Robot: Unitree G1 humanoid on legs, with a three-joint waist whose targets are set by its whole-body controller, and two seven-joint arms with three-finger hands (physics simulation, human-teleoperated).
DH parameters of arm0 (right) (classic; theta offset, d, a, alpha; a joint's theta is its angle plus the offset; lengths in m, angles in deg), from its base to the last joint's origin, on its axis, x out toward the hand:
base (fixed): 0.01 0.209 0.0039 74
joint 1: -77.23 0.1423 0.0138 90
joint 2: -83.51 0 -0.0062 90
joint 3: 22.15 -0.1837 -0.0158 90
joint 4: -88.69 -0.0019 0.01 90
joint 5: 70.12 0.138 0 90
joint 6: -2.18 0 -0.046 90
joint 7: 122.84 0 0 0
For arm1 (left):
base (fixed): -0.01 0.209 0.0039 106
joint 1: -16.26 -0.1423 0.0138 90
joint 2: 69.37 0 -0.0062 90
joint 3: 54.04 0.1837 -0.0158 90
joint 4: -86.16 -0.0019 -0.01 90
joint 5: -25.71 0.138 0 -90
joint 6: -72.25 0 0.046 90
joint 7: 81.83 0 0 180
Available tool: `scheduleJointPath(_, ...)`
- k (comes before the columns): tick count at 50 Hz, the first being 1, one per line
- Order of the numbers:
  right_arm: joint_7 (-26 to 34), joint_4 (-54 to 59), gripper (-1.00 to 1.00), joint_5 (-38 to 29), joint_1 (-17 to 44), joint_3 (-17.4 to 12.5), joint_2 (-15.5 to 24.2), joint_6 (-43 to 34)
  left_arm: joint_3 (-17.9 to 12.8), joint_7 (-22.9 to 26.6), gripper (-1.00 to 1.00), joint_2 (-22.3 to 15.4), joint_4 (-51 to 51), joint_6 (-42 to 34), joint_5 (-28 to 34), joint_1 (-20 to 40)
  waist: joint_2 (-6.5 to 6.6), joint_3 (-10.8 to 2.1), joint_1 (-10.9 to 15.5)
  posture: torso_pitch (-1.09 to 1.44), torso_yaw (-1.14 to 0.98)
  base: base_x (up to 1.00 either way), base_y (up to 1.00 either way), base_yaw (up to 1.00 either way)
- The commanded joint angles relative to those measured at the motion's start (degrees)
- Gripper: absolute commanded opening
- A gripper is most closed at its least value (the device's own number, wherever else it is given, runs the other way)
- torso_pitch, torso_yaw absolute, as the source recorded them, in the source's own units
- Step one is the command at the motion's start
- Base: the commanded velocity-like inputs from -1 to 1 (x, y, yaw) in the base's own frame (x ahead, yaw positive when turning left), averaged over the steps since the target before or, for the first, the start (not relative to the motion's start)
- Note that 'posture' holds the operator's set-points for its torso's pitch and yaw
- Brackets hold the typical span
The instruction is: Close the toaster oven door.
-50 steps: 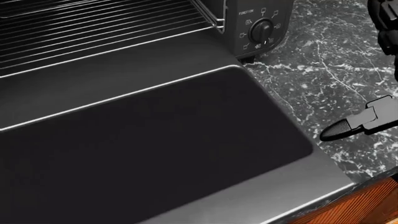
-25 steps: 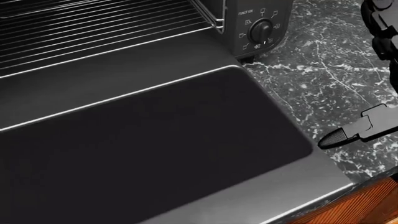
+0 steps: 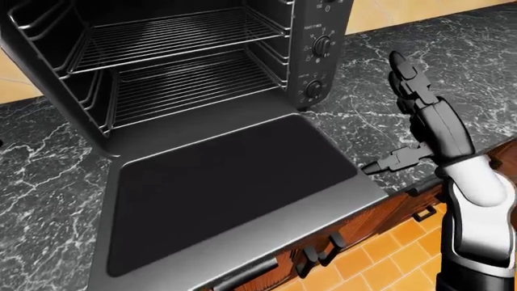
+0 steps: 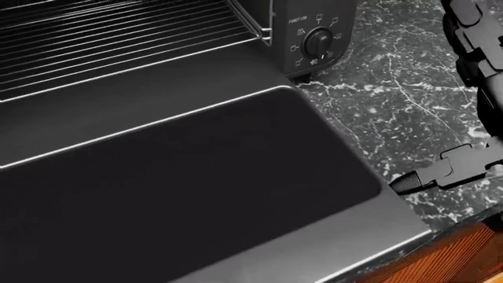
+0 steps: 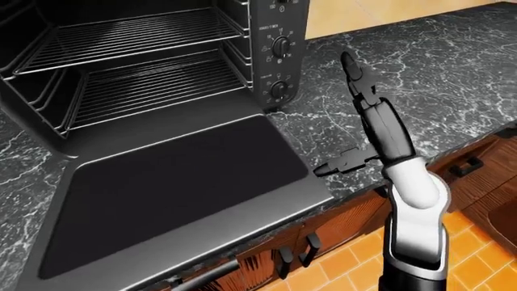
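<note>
Left-eye view: toaster oven door (image 3: 234, 182) lies fully dropped flat on the marble counter (image 3: 485, 66), stopping just short of its edge; right hand (image 3: 424, 124) spread, just right of the door.
Head view: thumb (image 4: 417, 180) nearly touches the door's right rim.
Right-eye view: door handle (image 5: 202, 274) is hidden under the door; judged best to hook under it and lift; open room right of the door.

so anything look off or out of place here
Only the toaster oven door: it lies folded fully down, flat, its far edge ending just inside the counter edge. Both racks sit level inside. The right hand is open beside the door, apparently not touching it.
</note>
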Motion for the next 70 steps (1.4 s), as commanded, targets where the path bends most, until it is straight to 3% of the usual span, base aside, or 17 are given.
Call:
scheduleJointPath(1,1.36,-1.34,1.0,-0.22,0.67,2.67,-0.4,1.73,-0.94,0.18,1.0,-1.51,1.46,1.79,-0.04,1.07,0.27,-0.69,0.22,0.0,0.0,0.0,0.0,0.0)
scheduleJointPath(17,1.7,-1.61,1.0,-2.59,2.73,6.11,-3.02,1.81,-1.52,-0.04,1.0,-2.0,1.44,1.5,-0.54,0.98,0.8,-0.55,0.07,0.0,0.0,0.0,0.0,0.0)
scheduleJointPath(27,0.26,-1.8,1.0,-2.31,5.09,6.79,-3.58,-0.04,-1.62,-0.15,1.0,-2.23,1.25,1.44,-0.63,1.01,1.11,-0.47,-0.22,0.0,0.0,0.0,0.0,0.0)
scheduleJointPath(37,-3.84,-2.16,1.0,2.58,8.8,7.47,-5.1,-8.54,-1.97,0.12,1.0,-2.49,0.6,1.9,-0.46,0.81,1.54,-0.21,-0.4,0.0,0.0,0.0,0.0,0.0)
scheduleJointPath(50,-9.8,-1.06,1.0,4.62,12.21,9.67,-7.1,-12.26,-2.45,0.47,1.0,-2.75,-0.03,2.22,-0.34,0.65,1.92,-0.12,-0.63,0.0,0.0,0.0,0.0,0.0)
scheduleJointPath(59,-17.95,-3.33,1.0,7.41,13.92,12.14,-10.55,-19.42,-2.53,0.48,1.0,-2.77,-0.12,2.3,-0.36,0.55,2.31,-0.06,-0.79,0.0,0.0,0.0,0.0,0.0)
scheduleJointPath(70,-19.23,-4.38,1.0,7.38,16.8,15.86,-12.62,-26.89,-2.99,0.61,1.0,-2.9,-0.29,2.35,-0.43,0.32,2.71,0.01,-0.97,0.0,0.0,0.0,0.0,0.0)
